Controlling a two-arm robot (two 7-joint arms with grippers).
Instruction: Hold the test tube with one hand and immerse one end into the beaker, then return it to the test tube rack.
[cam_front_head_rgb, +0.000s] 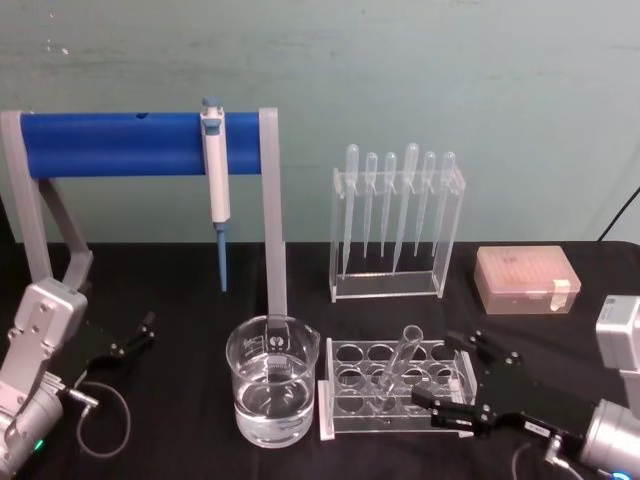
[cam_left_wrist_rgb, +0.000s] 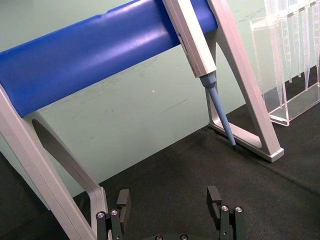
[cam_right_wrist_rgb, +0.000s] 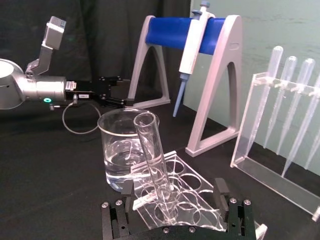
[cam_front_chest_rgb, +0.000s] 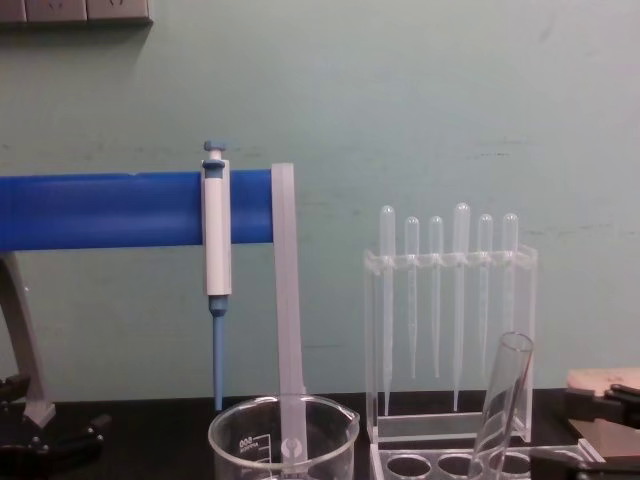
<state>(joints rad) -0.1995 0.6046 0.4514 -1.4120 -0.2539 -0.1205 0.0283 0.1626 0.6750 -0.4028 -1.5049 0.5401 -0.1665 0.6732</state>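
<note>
**Leaning in its rack, the test tube (cam_front_head_rgb: 400, 365) stands just ahead of the wide-open right claw (cam_front_head_rgb: 437, 367)**

The clear glass tube sits in one of the middle holes of the low clear test tube rack (cam_front_head_rgb: 345, 398), its rounded end down and its open rim tilted toward the robot's right. In the right wrist view the tube rises between the two black fingers (cam_right_wrist_rgb: 220, 189), which stand well apart on either side, and neither finger presses on the glass.

Just beside the rack, on the robot's left, stands the beaker (cam_front_head_rgb: 272, 385), partly filled with clear liquid, its spout and white markings showing.

The left claw (cam_front_head_rgb: 135, 335) rests low over the black tabletop (cam_front_head_rgb: 170, 400) at the left edge, well apart from the beaker, with its fingers spread and holding nothing.

Behind, a white-and-blue pipettor (cam_front_head_rgb: 215, 170) hangs from the blue bar of a grey stand (cam_front_head_rgb: 120, 143). To the right of the stand, a tall clear holder (cam_front_head_rgb: 395, 285) carries six plastic pipettes. A closed pinkish box (cam_front_head_rgb: 527, 280) lies farther right.
</note>
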